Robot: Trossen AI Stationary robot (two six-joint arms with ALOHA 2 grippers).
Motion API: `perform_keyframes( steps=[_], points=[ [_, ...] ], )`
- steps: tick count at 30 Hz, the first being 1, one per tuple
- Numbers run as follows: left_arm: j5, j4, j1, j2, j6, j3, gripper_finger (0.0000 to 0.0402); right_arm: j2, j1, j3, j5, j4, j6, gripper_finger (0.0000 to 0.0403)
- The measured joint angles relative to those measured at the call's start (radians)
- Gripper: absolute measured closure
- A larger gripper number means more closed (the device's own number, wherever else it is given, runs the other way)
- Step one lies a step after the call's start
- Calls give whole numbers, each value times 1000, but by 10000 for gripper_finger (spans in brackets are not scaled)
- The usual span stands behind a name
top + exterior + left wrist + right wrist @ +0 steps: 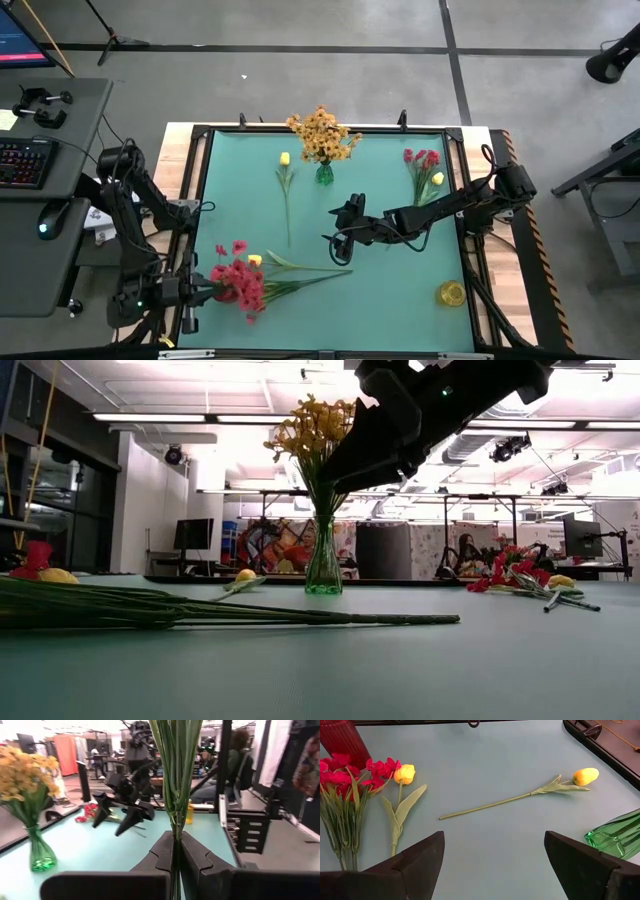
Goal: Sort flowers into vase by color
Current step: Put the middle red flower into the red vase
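My left gripper (203, 292) is at the table's near left corner, shut on a bundle of green stems (175, 780). Seen from above, red blooms (240, 285) show at its fingertips. More red flowers (345, 775) and a yellow tulip (405, 773) lie flat there, stems toward the table's right, next to a red vase (340, 740). At the far middle a green vase (324, 175) holds orange-yellow sprays (322, 135). Another yellow tulip (285, 158) lies beside it. My right gripper (342, 228) hovers open over the table's middle with nothing between its fingers. My left gripper pinches the bundle of stems and long leaves (175, 827) between its two fingers (162, 852). The fingers come level from the table's left and lie across the bundle. The bundle rises upright past the top of the left wrist view. Its lower part is hidden by the fingers.
A yellow vase (452, 293) stands at the near right corner. Red flowers with a yellow bud (425, 168) lie at the far right. A desk with a keyboard (25, 160) stands left of the table. The teal mat (400, 290) is bare between the right gripper and the yellow vase.
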Motion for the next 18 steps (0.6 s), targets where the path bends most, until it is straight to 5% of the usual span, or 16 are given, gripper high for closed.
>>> perform_keyframes(
  steps=[9,18],
  points=[
    [-30,16,0,-11,-12,0,369,0,0,0,0,5,4,73],
    [-32,18,0,-54,33,0,288,0,0,0,0,5,4,73]
  ],
)
